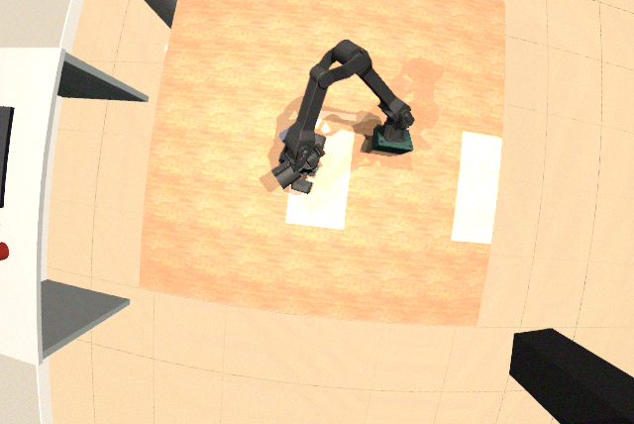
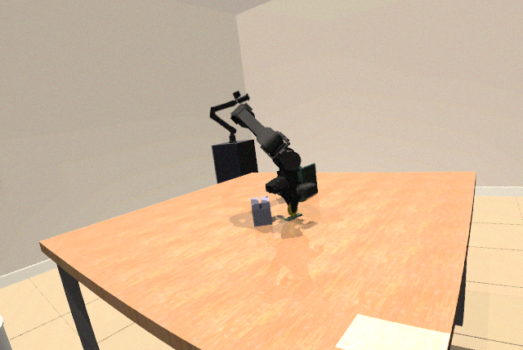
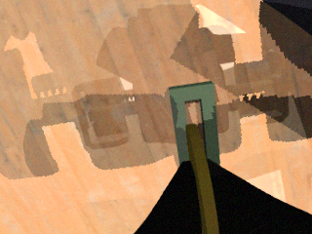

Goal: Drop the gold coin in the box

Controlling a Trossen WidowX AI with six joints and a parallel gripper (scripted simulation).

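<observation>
Exterior and wrist views show the pincer [image 1: 309,173] [image 2: 292,211] [image 3: 199,168], black and pointing down, nearly shut, its 2 fingers closed on 1 thin, round gold coin [image 2: 290,209] [image 3: 196,151]. The coin stands on edge, directly below and between the fingertips, at the slot of 1 shallow dark-green rectangular holder [image 2: 292,217] [image 3: 209,93]; whether its lower rim is clear of that slot, I cannot tell. Near the pincer, on the left in the exterior view, 1 upright blue-grey box [image 1: 283,134] [image 2: 261,214] with a notched top rests on the orange-brown wooden table [image 1: 230,256] [image 2: 211,274] [image 3: 29,205], apart from the holder. The coin is outside the box.
</observation>
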